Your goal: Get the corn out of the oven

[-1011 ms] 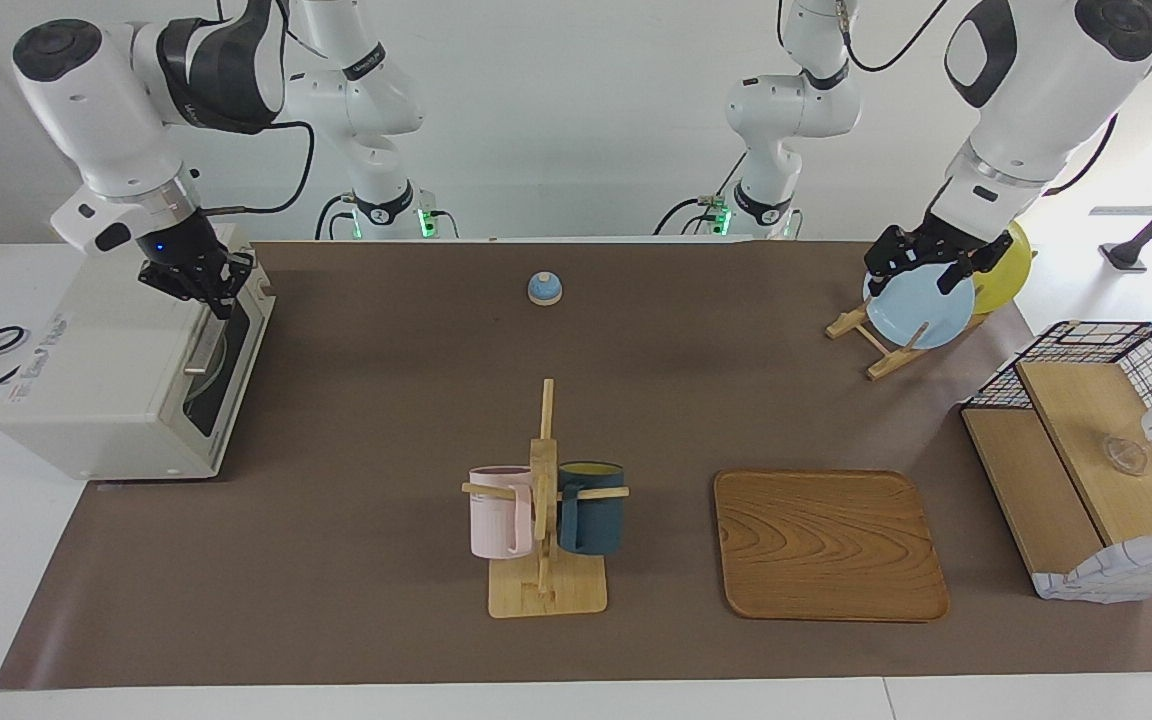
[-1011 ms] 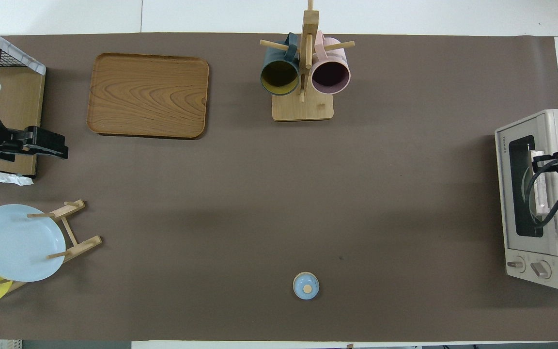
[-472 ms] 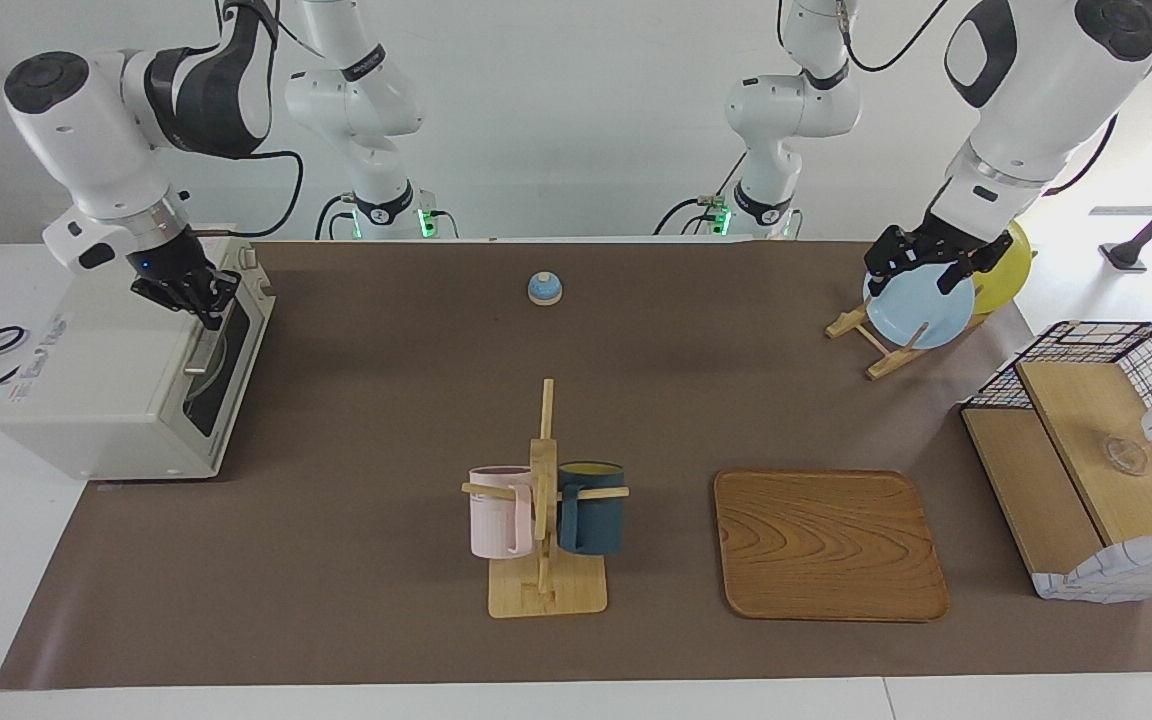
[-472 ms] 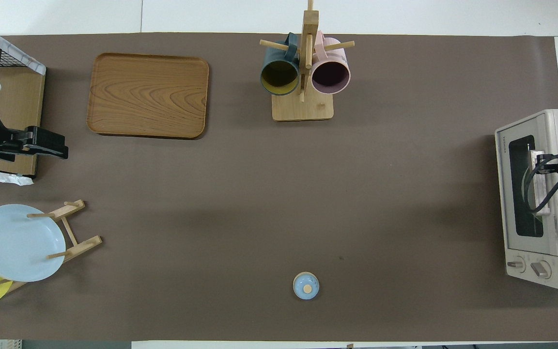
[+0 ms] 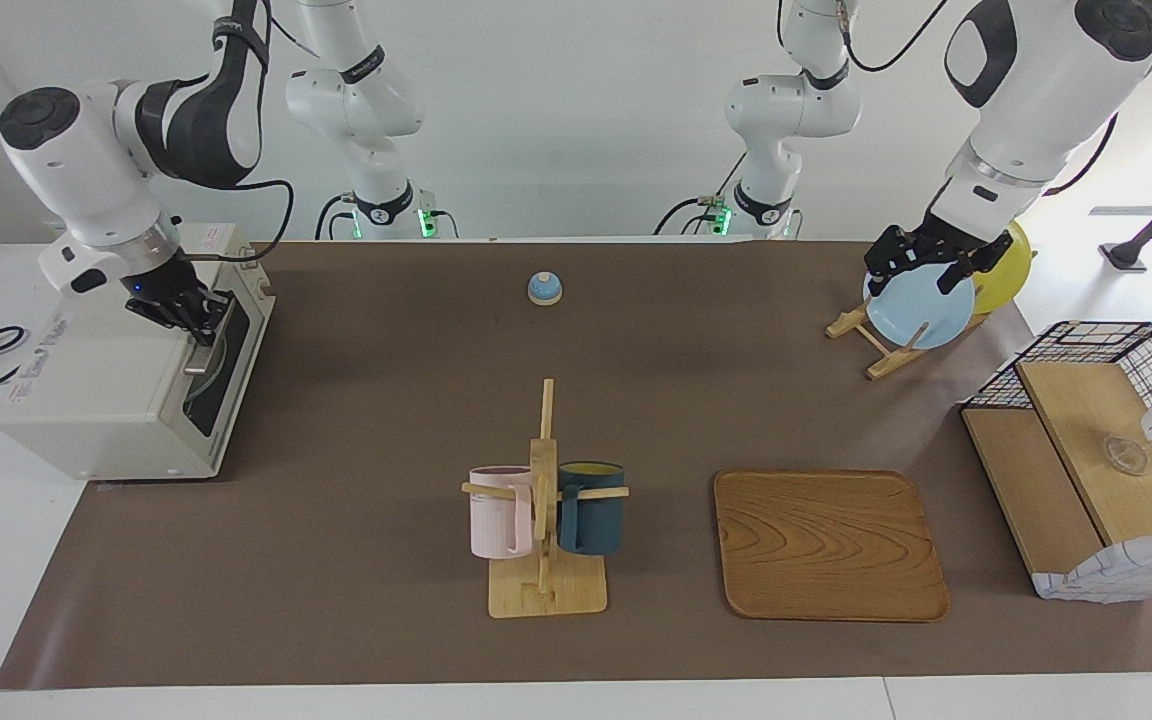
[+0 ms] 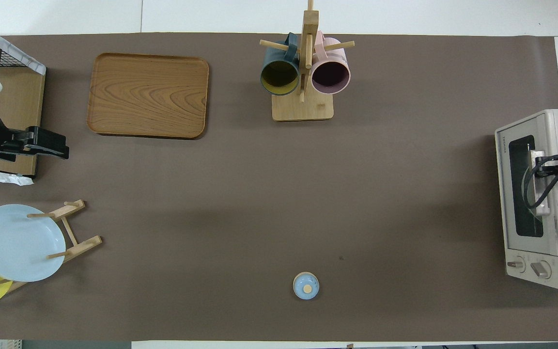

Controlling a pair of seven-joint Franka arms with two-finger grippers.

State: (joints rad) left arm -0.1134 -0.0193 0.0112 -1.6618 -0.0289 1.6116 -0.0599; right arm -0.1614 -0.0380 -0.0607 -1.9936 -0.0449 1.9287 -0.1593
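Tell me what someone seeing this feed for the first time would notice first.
Probably the right claw, shut at the metal bar handle of the cream oven at the right arm's end of the table; the door is closed and no corn shows. Next, the mug rack with a pink and a dark blue mug mid-table, beside the wooden tray. The left claw waits open near the light blue plate.

Robot lab, Franka arms (image 5: 106, 150), staged table (image 5: 386, 400)
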